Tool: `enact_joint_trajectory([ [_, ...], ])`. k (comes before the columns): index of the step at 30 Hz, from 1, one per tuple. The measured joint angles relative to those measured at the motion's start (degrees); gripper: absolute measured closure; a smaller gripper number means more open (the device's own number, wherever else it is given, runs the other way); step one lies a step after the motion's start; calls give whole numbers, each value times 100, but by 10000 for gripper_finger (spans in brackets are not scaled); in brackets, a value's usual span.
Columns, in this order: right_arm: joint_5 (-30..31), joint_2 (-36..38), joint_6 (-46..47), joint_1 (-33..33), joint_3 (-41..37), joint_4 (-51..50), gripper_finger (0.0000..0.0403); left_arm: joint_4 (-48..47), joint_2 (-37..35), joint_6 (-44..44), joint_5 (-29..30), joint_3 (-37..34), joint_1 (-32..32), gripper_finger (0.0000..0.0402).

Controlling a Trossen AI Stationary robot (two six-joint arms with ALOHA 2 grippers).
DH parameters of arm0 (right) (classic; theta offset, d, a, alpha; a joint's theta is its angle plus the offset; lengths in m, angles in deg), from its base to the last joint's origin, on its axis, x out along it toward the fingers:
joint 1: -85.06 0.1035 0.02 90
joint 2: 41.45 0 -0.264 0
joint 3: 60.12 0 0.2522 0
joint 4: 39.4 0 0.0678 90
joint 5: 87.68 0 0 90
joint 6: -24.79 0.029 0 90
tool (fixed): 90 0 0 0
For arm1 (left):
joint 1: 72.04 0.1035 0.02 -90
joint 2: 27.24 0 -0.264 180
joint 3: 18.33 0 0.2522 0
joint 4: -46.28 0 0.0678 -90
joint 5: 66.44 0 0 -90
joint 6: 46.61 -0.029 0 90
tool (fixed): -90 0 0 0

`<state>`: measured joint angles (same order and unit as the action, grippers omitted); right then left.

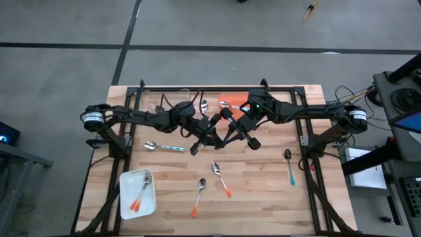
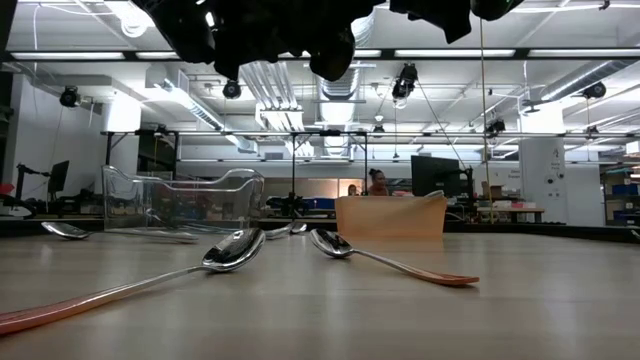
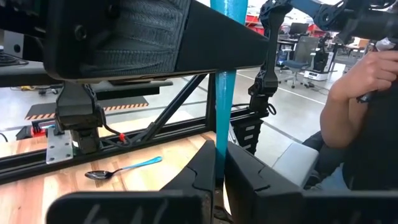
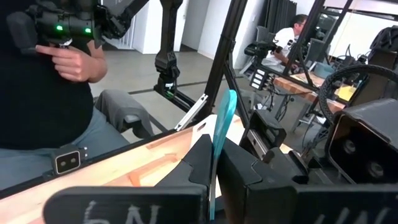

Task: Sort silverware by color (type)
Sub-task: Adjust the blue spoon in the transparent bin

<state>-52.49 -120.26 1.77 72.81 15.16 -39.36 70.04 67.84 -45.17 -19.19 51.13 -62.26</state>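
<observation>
A teal-handled spoon [image 3: 222,74] is pinched between the left gripper's [image 3: 216,163] closed fingers, its handle rising straight up through the middle of the left wrist frame. The same teal-handled spoon [image 4: 221,134] is also clamped in the right gripper [image 4: 212,163]. In the high view both grippers meet at frame center, just above the table's [image 1: 263,191] middle.

Around them lie the other spoons: a light-blue-handled spoon [image 1: 163,147] left of center, a dark-bowled teal-handled spoon [image 1: 289,166] at right, and two orange-handled spoons [image 1: 221,179] [image 1: 198,197] below center. Two more orange-handled spoons [image 1: 138,196] rest in a white tray [image 1: 126,181] at lower left. An orange bin [image 1: 233,99] sits at upper center, a clear bin [image 2: 180,200] to its left.

A seated person [image 4: 43,99] shows beyond the table's edge.
</observation>
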Motion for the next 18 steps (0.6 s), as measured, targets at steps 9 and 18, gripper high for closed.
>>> enact_joint_trajectory([
  [9, 51, 0, 6, -2, 0, -5, 394, 4, 0, 13, 7, 0, 0, 399],
  [18, 62, 2, 2, -2, 0, 0, 394, 3, 0, 39, 11, 33, 0, 400],
])
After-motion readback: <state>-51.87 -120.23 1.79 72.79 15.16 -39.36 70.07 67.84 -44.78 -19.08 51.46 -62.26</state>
